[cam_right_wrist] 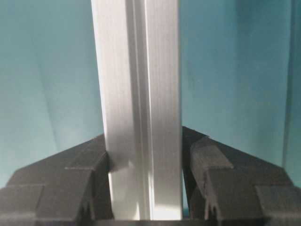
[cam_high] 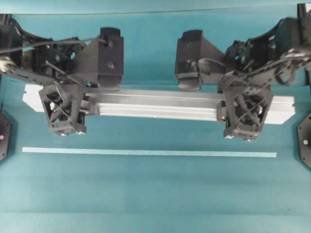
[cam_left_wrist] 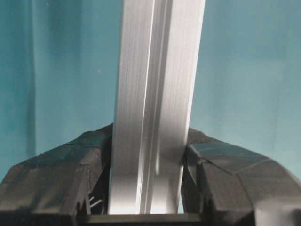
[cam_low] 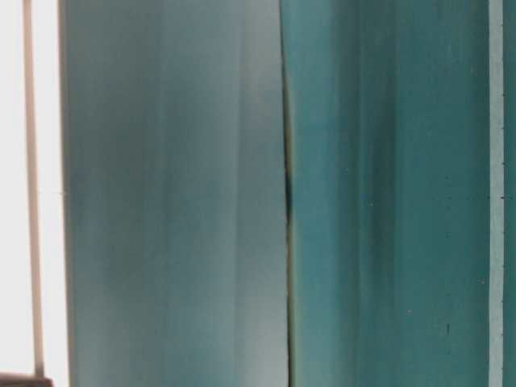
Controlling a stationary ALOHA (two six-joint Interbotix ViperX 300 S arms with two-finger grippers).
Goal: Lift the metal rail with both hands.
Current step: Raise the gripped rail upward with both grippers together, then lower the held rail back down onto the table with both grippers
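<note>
Left gripper: I see my left gripper (cam_high: 64, 130) clamped on the metal rail (cam_high: 155, 104), near the rail's left end. In the left wrist view its two black fingers (cam_left_wrist: 70, 179) press on both sides of the bar (cam_left_wrist: 155, 108), with no gap between pad and metal.

Right gripper: my right gripper (cam_high: 241, 137) is clamped on the same rail, near its right end. In the right wrist view the fingers (cam_right_wrist: 221, 179) sit tight on both sides of the bar (cam_right_wrist: 141, 103).

Rail, position: it hangs level between the two grippers and runs left to right across most of the overhead view. A short piece of rail sticks out past each gripper, on the outer side.

Rail, height: in both wrist views I see only teal cloth behind the rail, and the rail looks to be apart from the cloth. How high it is, I cannot tell.

Rail, look: silver, with grooves along its length; the ends are square.

Arms: from the rail, both black arms (cam_high: 73, 58) go back to the far side of the table, the left one to the far left corner and the right one (cam_high: 262, 48) to the far right corner.

Tape strip: a thin pale tape strip (cam_high: 146, 152) lies flat on the cloth on the near side of the rail, parallel to it and well apart from it.

Table: the teal cloth (cam_high: 155, 194) covers the table around the rail.

Table-level view: it shows only blurred teal and pale surfaces; I cannot make out the rail or the grippers there.
</note>
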